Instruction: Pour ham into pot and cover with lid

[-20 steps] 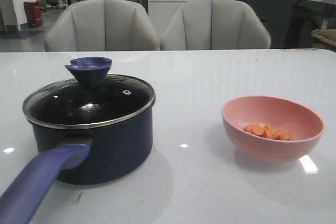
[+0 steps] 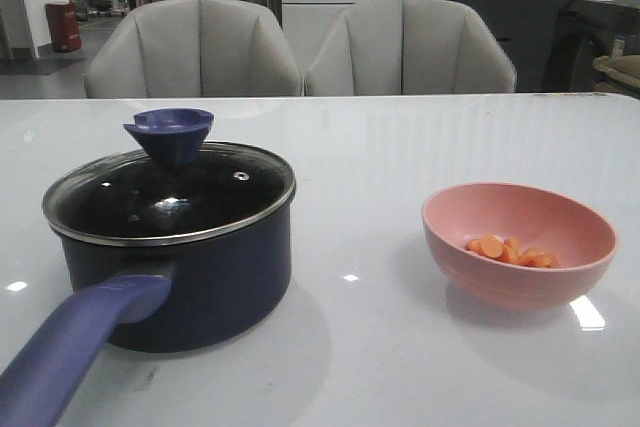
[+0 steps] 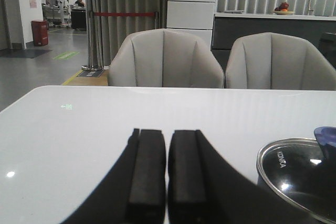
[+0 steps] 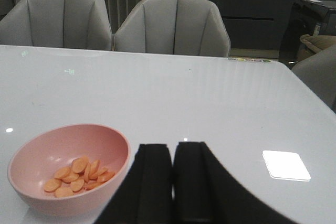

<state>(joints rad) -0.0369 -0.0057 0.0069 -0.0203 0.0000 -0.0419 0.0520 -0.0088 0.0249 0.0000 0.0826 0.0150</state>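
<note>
The dark navy pot (image 2: 200, 287) stands at the front left of the table, its blue-purple handle (image 2: 75, 347) pointing toward me. The glass lid (image 2: 170, 192) with the blue funnel knob (image 2: 170, 135) sits on it; the lid's edge also shows in the left wrist view (image 3: 294, 174). The orange ham slices (image 2: 510, 250) lie in a pink bowl (image 2: 520, 242) at the right; they also show in the right wrist view (image 4: 79, 174). My left gripper (image 3: 167, 140) is shut and empty, left of the pot. My right gripper (image 4: 173, 153) is shut and empty, right of the bowl. Neither arm shows in the front view.
The white glossy table (image 2: 370, 157) stretches back to two grey chairs (image 2: 195, 47) behind its far edge. A counter and cabinets stand further back.
</note>
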